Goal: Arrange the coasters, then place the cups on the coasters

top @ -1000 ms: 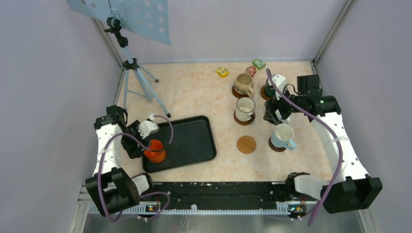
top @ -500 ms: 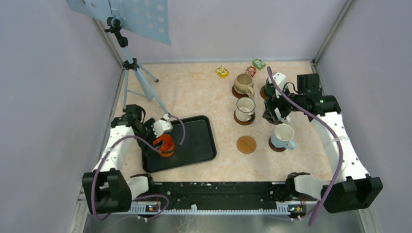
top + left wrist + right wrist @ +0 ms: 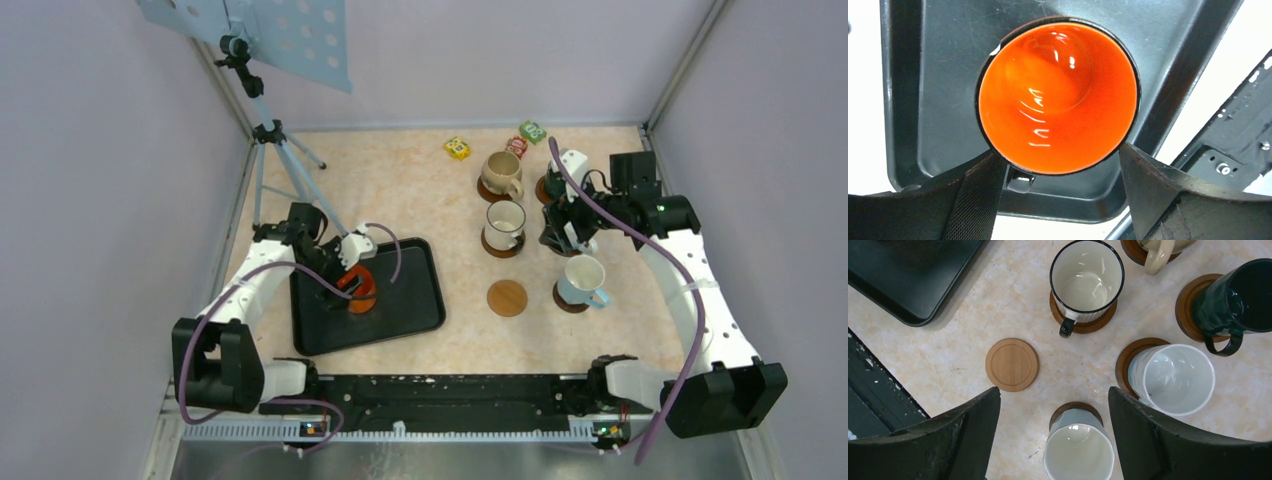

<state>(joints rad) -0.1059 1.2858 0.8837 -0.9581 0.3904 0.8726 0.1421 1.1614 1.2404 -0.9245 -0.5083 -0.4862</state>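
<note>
Left gripper [image 3: 1059, 155] clamped orange mug [image 3: 1058, 97] over black tray [image 3: 913, 100]; right gripper [image 3: 1053, 392] spread, empty. Wide grip could slip, dropping mug short of bare coaster [image 3: 1012, 364].

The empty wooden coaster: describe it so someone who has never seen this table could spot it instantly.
Find the black rectangular tray on the left half of the table. Just right of its near right corner lies a thin round light-brown wooden coaster, left of the white mug with the light-blue handle. Unlike the coasters around it, it carries no mug.
</note>
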